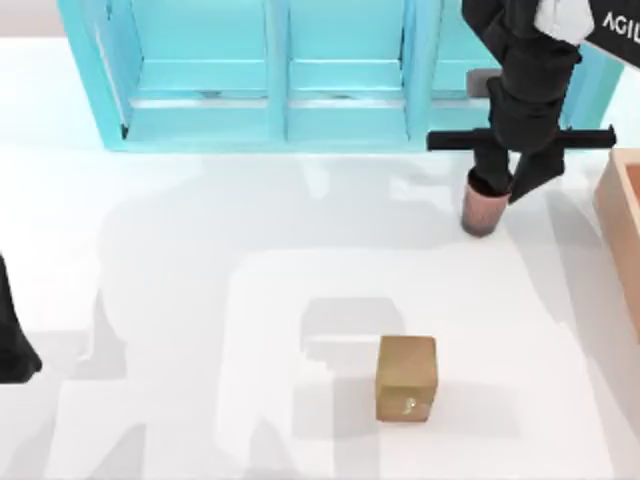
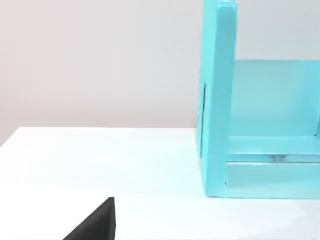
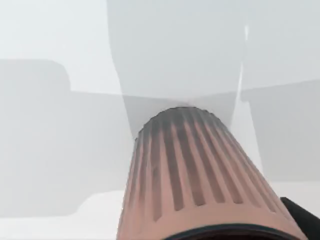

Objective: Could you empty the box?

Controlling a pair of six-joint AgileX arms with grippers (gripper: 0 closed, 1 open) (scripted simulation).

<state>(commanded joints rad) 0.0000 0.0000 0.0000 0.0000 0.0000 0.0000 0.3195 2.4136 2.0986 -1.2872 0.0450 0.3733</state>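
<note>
The box [image 1: 622, 215] is a light-brown open container, cut off by the right edge of the top view. Just left of it a pinkish ribbed cup [image 1: 482, 212] stands upright on or just above the white table, in front of the turquoise shelf. My right gripper [image 1: 510, 182] comes down on the cup from above, one finger over its mouth and the other outside its right wall, shut on that wall. The right wrist view looks down along the cup [image 3: 200, 175], with one dark fingertip [image 3: 300, 215] against its side. My left gripper [image 1: 14, 355] is parked at the table's left edge.
A turquoise three-bay shelf [image 1: 280, 110] runs along the back, and its end wall [image 2: 217, 100] shows in the left wrist view. A small golden-brown cube [image 1: 407, 377] lies at the front middle of the table. Open table surface lies between the cube and my left arm.
</note>
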